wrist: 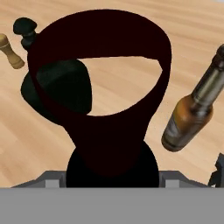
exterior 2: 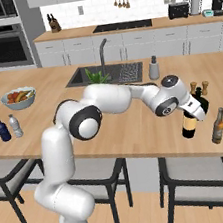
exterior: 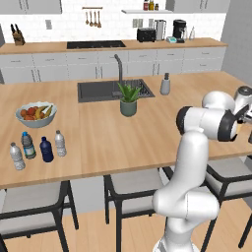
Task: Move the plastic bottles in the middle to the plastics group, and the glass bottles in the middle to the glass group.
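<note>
Right now my gripper [exterior 2: 197,104] sits over the wine bottle [exterior 2: 189,124], which stands upright directly beneath it, neck pointing into my hand; whether I clasp it I cannot tell. Just beyond the wine bottle stands the squat black bottle [wrist: 52,87].

Wooden table [exterior: 147,142] seen across foreground, dark sink [exterior: 101,90] and tall faucet [exterior: 119,69] set into it. Potted plant [exterior: 129,100] placed beside sink; fruit bowl [exterior: 36,114] placed toward left end. Dark-framed stools with grey seats [exterior: 130,189] tucked under near edge. Floor laid in light wood [exterior: 93,236]. Back wall tiled white [exterior: 64,22], lined with grey cabinets [exterior: 49,66] under wooden top. Cooktop [exterior: 95,44], knife block [exterior: 18,35], toaster [exterior: 146,34], coffee machine [exterior: 179,29] set along it. Utensils hung on rail [exterior: 92,17]. Built-in oven [exterior 2: 4,47] seen at left in right base view.
</note>
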